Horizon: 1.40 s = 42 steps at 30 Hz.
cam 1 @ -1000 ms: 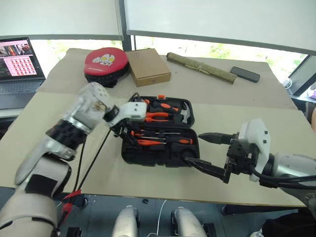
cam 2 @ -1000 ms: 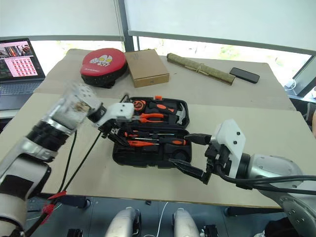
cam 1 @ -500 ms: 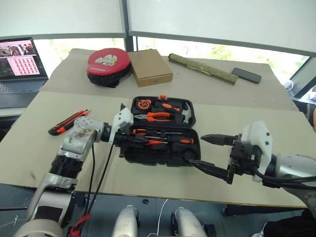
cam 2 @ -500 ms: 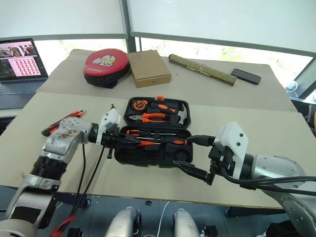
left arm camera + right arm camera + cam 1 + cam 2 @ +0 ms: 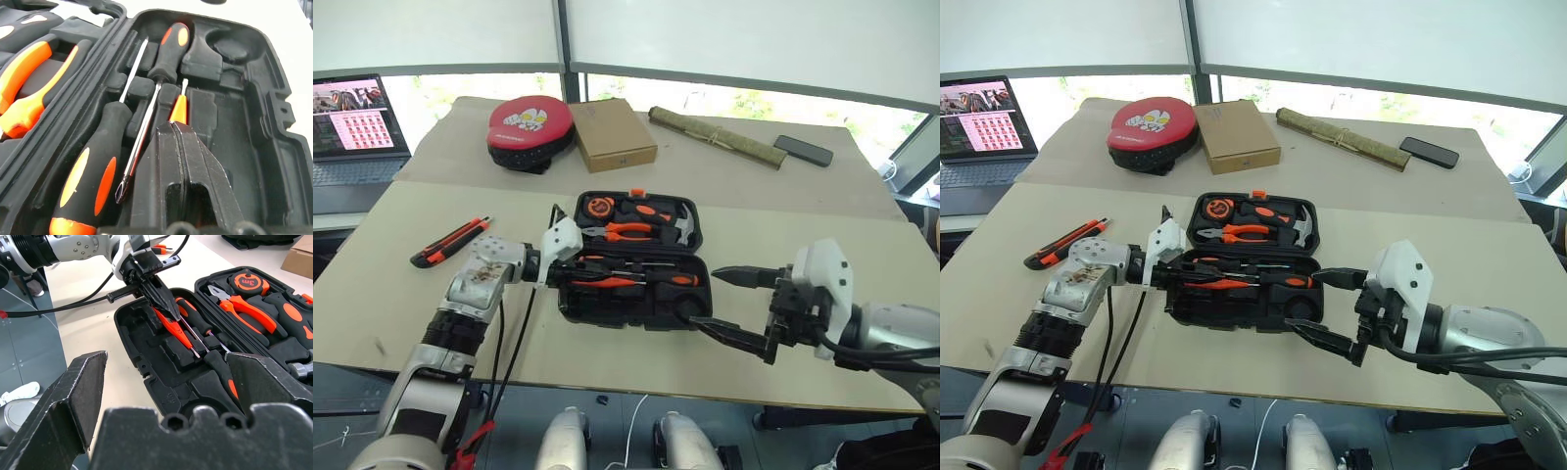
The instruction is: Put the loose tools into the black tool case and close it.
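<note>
**Left arm down at the case, tester screwdriver lying in the front half**

Dropping from its raised pose of a second ago, the left gripper (image 5: 570,277) is now lying low at the left end of the black tool case (image 5: 636,264), fingers pressed together. In the left wrist view the slim orange tester screwdriver (image 5: 179,107) is lying in its slot just beyond the closed fingertips, and the gripper is holding nothing over the case's front tray. Two black-and-orange screwdrivers (image 5: 93,176) are sitting in their slots just beside the fingers, one handle near, the other handle (image 5: 171,46) far.

With the arm lowered, the utility knife (image 5: 450,242) is showing on the table, left of the case and well apart from it, still loose.

Right gripper (image 5: 729,304) is hanging at the case's right front corner, jaws spread wide, holding nothing, same place as before.

Case is lying open; rear half is holding pliers (image 5: 626,231), a tape measure (image 5: 600,207) and a hammer (image 5: 680,227).

Behind the case: red round pad (image 5: 529,125), brown cardboard box (image 5: 612,134), olive rolled bundle (image 5: 713,136), phone (image 5: 802,150). Laptop (image 5: 352,127) at far left.
</note>
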{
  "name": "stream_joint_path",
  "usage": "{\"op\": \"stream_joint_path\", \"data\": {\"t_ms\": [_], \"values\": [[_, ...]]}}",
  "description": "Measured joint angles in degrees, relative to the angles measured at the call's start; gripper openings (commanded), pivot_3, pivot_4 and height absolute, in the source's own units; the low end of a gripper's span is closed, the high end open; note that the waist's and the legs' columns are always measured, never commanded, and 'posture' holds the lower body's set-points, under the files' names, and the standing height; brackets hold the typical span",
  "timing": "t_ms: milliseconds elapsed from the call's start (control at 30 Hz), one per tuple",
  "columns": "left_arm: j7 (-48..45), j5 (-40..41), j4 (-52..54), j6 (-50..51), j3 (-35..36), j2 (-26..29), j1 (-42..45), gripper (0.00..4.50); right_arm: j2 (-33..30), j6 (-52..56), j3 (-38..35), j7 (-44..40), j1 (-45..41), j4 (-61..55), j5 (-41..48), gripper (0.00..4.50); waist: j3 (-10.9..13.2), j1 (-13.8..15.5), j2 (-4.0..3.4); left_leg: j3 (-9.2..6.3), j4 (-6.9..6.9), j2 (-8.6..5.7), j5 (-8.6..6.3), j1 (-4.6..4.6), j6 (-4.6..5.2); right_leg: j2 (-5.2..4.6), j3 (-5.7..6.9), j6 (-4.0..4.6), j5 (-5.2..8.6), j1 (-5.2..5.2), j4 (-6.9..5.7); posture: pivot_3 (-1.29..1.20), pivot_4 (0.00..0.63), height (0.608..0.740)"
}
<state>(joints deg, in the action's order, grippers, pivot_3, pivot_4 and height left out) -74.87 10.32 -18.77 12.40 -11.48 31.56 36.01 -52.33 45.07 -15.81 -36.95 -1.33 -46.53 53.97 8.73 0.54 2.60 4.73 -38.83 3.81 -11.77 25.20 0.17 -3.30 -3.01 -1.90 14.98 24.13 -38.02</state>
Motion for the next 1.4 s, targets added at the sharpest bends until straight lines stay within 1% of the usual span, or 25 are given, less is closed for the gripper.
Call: {"op": "stream_joint_path", "data": {"t_ms": [133, 300, 467, 567, 667, 833, 867, 967, 1000, 1033, 1067, 1133, 1233, 1267, 1300, 1333, 1367, 1400], "values": [[-0.14, -1.23, -1.8, -3.45, -0.02, 0.15, 0.24, 0.03, 0.1, 0.0, 0.61, 0.2, -0.05, 0.06, -0.42, 4.5, -0.04, 0.0, -0.03, 0.0, -0.01, 0.0, 0.0, -0.02, 0.0, -0.01, 0.0, 0.0, 0.0, -0.04, 0.0, 0.0, 0.15, 0.74], [-0.33, -1.96, -4.67, -5.04, -0.07, 1.14, 1.44, 0.03, 0.23, 0.0, 0.91, 0.6, -0.44, 0.2, -0.52, 4.5, -0.11, -0.02, -0.1, 0.0, 0.0, 0.0, 0.0, -0.05, 0.0, 0.0, 0.0, 0.0, 0.0, -0.06, 0.0, 0.0, 0.15, 0.74], [-2.1, -1.86, -3.44, -6.32, 0.27, 3.48, -0.53, 0.03, 0.25, 0.0, 1.05, 0.63, -0.59, 0.54, -0.66, 4.5, -0.24, -0.46, -0.23, 0.01, 0.04, 0.02, 0.0, -0.11, 0.0, 0.0, 0.0, 0.0, 0.0, -0.09, 0.0, 0.0, 0.15, 0.74], [-2.18, -1.82, -2.78, -6.31, 0.4, 3.65, -1.33, 0.03, 0.25, 0.0, 1.22, 0.56, -0.64, 0.73, -0.87, 4.5, -0.34, -0.45, -0.29, 0.01, 0.03, 0.02, 0.0, -0.19, 0.0, 0.0, 0.0, 0.0, 0.0, -0.18, 0.0, 0.0, 0.15, 0.74], [-1.88, -1.14, -1.05, -5.25, 1.47, 4.12, -2.9, 0.03, 0.41, 0.0, 2.01, 0.29, -1.88, 1.12, -1.04, 4.5, -0.37, -0.54, -0.28, 0.04, 0.03, 0.03, 0.0, -0.25, 0.0, -0.01, -0.01, 0.01, 0.0, -0.2, 0.0, 0.0, 0.15, 0.74], [0.55, 1.35, 4.7, 2.72, 4.74, 6.9, -5.56, 0.03, 1.17, -0.75, 4.56, -1.14, -6.11, 3.92, -2.38, 4.5, -0.35, -1.17, -0.27, 0.02, 0.06, 0.05, 0.0, -0.13, 0.0, 0.02, -0.02, 0.02, 0.0, -0.04, -0.03, 0.0, 0.15, 0.74], [1.57, 2.15, 5.86, 4.58, 6.27, 7.77, -6.21, 0.03, 1.27, -0.89, 5.57, -1.76, -7.51, 4.69, -2.85, 4.5, -0.34, -1.25, -0.25, 0.02, 0.05, 0.06, 0.0, -0.12, 0.0, 0.02, -0.02, 0.02, 0.0, -0.02, -0.03, 0.0, 0.15, 0.74], [5.03, 6.11, 10.97, 11.33, 14.83, 13.12, -9.47, 0.03, 1.8, -1.65, 8.73, -4.45, -12.49, 7.45, -4.05, 4.5, -0.27, -2.04, -0.17, 0.01, 0.1, 0.15, 0.0, -0.11, 0.0, 0.08, -0.05, 0.04, -0.01, 0.05, -0.02, 0.0, 0.15, 0.74], [6.59, 7.96, 13.79, 14.18, 19.75, 15.95, -12.54, 0.03, 2.35, -2.23, 10.45, -5.82, -14.75, 8.87, -4.89, 4.5, -0.26, -2.46, -0.19, 0.01, 0.18, 0.14, 0.0, -0.12, 0.0, 0.06, -0.06, 0.04, 0.0, 0.07, -0.02, 0.0, 0.15, 0.74], [7.41, 8.79, 15.37, 15.83, 23.09, 17.32, -14.83, 0.03, 2.51, -2.5, 11.13, -6.74, -15.62, 9.56, -5.55, 4.5, -0.24, -2.52, -0.24, 0.01, 0.22, 0.13, 0.0, -0.14, 0.0, 0.02, -0.06, 0.04, 0.0, 0.06, 0.0, 0.0, 0.15, 0.74], [8.59, 10.02, 18.1, 17.73, 27.15, 18.65, -19.02, 0.03, 2.8, -2.83, 12.55, -7.78, -17.16, 10.74, -6.06, 4.5, -0.23, -2.59, -0.26, 0.03, 0.25, 0.11, 0.0, -0.14, 0.0, -0.03, -0.06, 0.03, 0.01, 0.07, 0.02, 0.0, 0.15, 0.74], [10.21, 11.23, 21.41, 20.19, 32.94, 19.13, -26.48, 0.03, 3.53, -3.42, 13.89, -9.6, -18.65, 12.34, -6.71, 4.5, -0.22, -2.59, -0.26, 0.07, 0.27, 0.09, -0.01, -0.14, 0.0, -0.09, -0.06, 0.02, 0.01, 0.08, 0.04, 0.0, 0.15, 0.74], [13.57, 11.81, 24.48, 22.61, 40.74, 18.31, -37.27, 0.76, 4.32, -3.61, 15.68, -12.67, -21.72, 14.55, -7.64, 4.5, -0.16, -2.37, -0.14, 0.1, 0.26, 0.13, -0.01, -0.14, -0.01, -0.1, 0.0, 0.05, 0.01, 0.09, 0.03, 0.0, 0.15, 0.74], [14.96, 11.81, 25.17, 22.92, 43.2, 18.1, -40.16, 1.27, 4.63, -3.61, 15.93, -13.6, -22.85, 15.19, -7.68, 4.5, -0.14, -2.0, -0.1, 0.1, 0.25, 0.14, 0.0, -0.14, -0.02, -0.1, 0.07, 0.07, 0.01, 0.08, 0.02, 0.0, 0.15, 0.74], [15.76, 11.82, 25.57, 22.92, 44.67, 17.95, -41.61, 1.62, 4.76, -3.61, 16.21, -14.25, -23.54, 15.6, -7.67, 4.5, -0.15, -1.58, -0.1, 0.08, 0.24, 0.14, 0.0, -0.14, -0.03, -0.12, 0.12, 0.09, 0.02, 0.06, 0.03, 0.0, 0.15, 0.74], [16.46, 11.81, 26.23, 22.84, 47.11, 17.45, -43.65, 1.84, 5.14, -3.61, 16.68, -15.1, -24.59, 16.01, -7.65, 4.5, -0.15, -1.48, -0.07, 0.12, 0.24, 0.18, 0.0, -0.17, -0.04, -0.13, 0.13, 0.14, 0.03, 0.08, 0.07, 0.0, 0.15, 0.74], [17.49, 11.8, 27.01, 22.67, 50.25, 16.81, -46.78, 2.27, 5.67, -3.61, 17.45, -16.4, -26.08, 16.81, -7.66, 4.5, -0.16, -1.37, -0.07, 0.13, 0.24, 0.18, 0.0, -0.18, -0.04, -0.16, 0.14, 0.17, 0.04, 0.08, 0.07, 0.0, 0.15, 0.74], [18.19, 11.75, 27.14, 22.53, 52.57, 16.15, -49.16, 2.61, 5.94, -3.61, 17.85, -17.68, -27.14, 17.39, -7.7, 4.5, -0.16, -1.34, -0.07, 0.16, 0.25, 0.19, -0.01, -0.19, -0.04, -0.19, 0.14, 0.2, 0.04, 0.09, 0.07, 0.0, 0.15, 0.74]]}}
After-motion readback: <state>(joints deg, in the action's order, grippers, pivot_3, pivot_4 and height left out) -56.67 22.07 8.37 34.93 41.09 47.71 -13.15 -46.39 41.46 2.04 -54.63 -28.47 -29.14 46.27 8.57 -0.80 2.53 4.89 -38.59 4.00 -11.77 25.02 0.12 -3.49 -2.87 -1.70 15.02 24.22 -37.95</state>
